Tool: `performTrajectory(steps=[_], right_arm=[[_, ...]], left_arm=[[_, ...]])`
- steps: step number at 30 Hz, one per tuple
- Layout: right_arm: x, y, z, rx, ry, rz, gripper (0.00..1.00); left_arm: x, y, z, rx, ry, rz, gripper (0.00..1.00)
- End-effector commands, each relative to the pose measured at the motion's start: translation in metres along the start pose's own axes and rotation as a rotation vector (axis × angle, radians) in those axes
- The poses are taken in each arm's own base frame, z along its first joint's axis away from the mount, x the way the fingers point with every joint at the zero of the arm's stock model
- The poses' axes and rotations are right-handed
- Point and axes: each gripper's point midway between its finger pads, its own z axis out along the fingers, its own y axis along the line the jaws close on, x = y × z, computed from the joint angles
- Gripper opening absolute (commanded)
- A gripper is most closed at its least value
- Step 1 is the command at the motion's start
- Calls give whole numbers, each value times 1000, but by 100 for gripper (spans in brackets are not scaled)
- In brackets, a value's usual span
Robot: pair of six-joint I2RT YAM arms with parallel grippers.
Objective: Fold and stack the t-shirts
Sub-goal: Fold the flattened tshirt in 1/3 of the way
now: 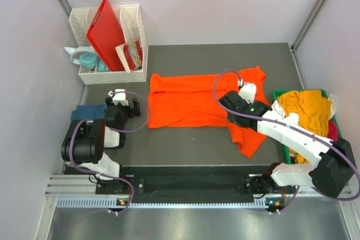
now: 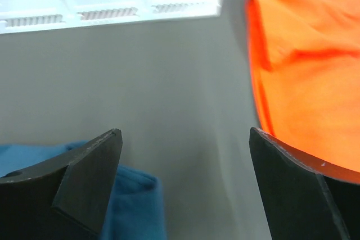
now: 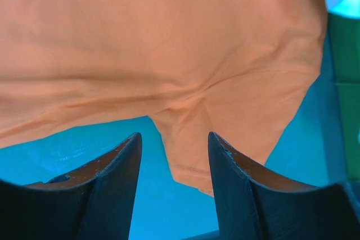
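Lying limp mid-frame on the bench [image 1: 185, 141], the soft, light orange t-shirt [image 1: 191, 102] probably wants pinching at hem corners; left jaws gape wide and empty, right jaws half-parted over it, gripping nothing.

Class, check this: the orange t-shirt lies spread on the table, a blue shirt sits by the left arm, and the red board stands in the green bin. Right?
One slip: the red board stands in the white rack at the back left, as the top external view shows. The rest holds.
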Motion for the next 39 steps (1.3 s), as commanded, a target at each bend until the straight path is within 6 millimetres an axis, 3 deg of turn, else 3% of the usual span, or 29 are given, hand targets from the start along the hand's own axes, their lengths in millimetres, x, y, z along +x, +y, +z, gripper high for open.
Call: performTrajectory(steps=[1, 4, 11, 13, 18, 22, 28, 32, 33, 34, 36, 37, 38, 39], right_arm=[[-44, 4, -19, -15, -123, -14, 51], [-60, 4, -21, -20, -169, -10, 51], [-123, -15, -51, -14, -427, 76, 51], [-128, -16, -50, -19, -458, 67, 51], [-117, -7, -39, -51, -416, 73, 50], [-106, -4, -44, -98, -359, 57, 50], [-90, -27, -54, -102, -351, 6, 50], [-91, -47, -59, -41, -381, -45, 51], [-90, -50, -58, -29, -382, -57, 51], [-88, -50, -56, -24, -382, -66, 51], [-88, -50, -54, -16, -378, -79, 51], [-86, -49, -51, -13, -367, -89, 51], [-85, -47, -49, -17, -363, -90, 51], [-87, -44, -49, -23, -366, -84, 51]], left_arm=[[-23, 10, 16, -66, -47, -33, 99], [-24, 10, 17, -67, -53, -27, 99], [-25, 10, 17, -67, -57, -25, 99], [-25, 11, 17, -69, -56, -26, 99], [-25, 10, 17, -67, -56, -27, 99], [-25, 10, 17, -67, -56, -27, 99], [-25, 10, 17, -67, -57, -27, 99], [-25, 11, 17, -74, -57, -27, 99], [-28, 3, 17, -65, -67, 1, 99], [-29, 11, 13, -158, -71, 3, 99], [-44, 5, 7, -184, -103, 47, 99], [-39, 8, 11, -236, -12, 78, 99], [-43, -3, 15, -205, 31, 106, 99], [-85, -22, 27, -167, -25, 114, 99]])
